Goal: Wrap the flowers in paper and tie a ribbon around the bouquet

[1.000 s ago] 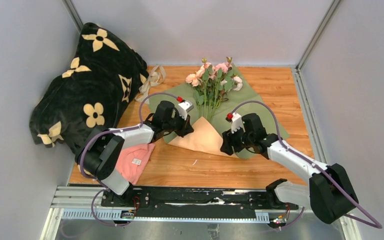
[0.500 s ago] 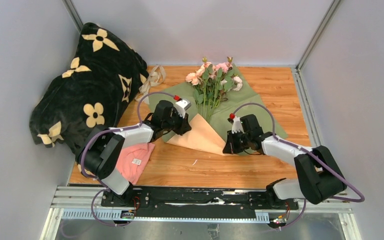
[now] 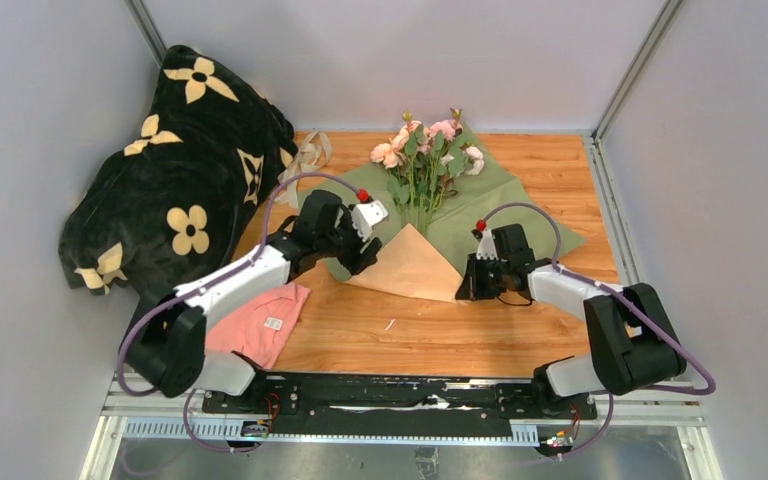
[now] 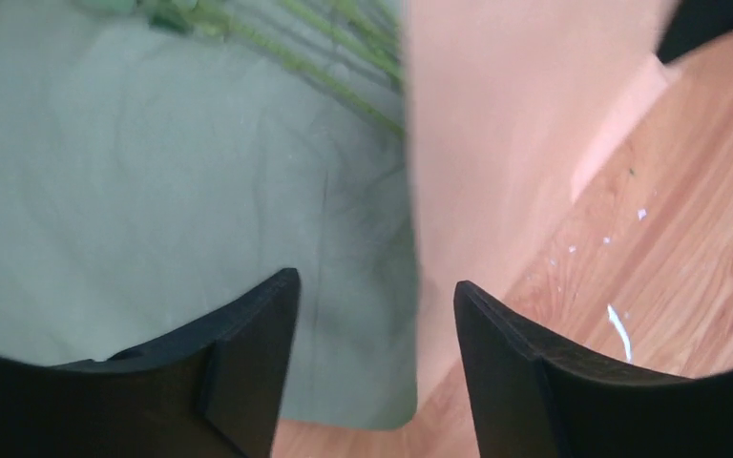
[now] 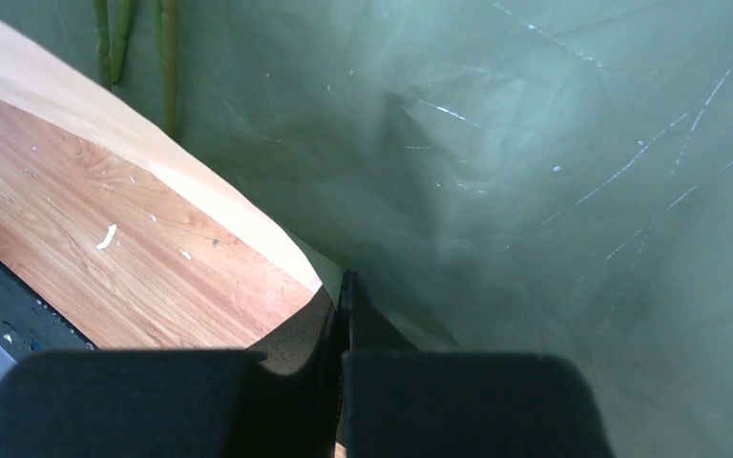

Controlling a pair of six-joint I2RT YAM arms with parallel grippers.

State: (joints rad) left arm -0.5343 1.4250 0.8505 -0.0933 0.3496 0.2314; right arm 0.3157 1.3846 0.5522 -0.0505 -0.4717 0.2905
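The flowers [image 3: 425, 158] lie on the paper [image 3: 505, 215], blooms toward the back wall, olive side up. A peach flap [image 3: 410, 265] is folded up over the lower stems [image 4: 344, 43]. My left gripper [image 3: 358, 256] hovers open over the paper's left corner [image 4: 153, 191]; its fingertips [image 4: 282, 286] straddle the line between green and peach with nothing between them. My right gripper [image 5: 345, 282] is shut on the paper's near edge [image 5: 534, 172], just right of the flap [image 3: 468, 284]. The ribbon [image 3: 305, 158] lies bunched beside the blanket.
A black blanket [image 3: 175, 170] with cream flower prints fills the back left corner. A pink cloth [image 3: 260, 322] with a white label lies near the left arm's base. Grey walls close in three sides, and bare wooden table [image 3: 410, 340] lies in front.
My left gripper has opened and let go of the paper. My right gripper has shut on the paper's near edge and is lower now, and the peach flap now sits higher over the stems.
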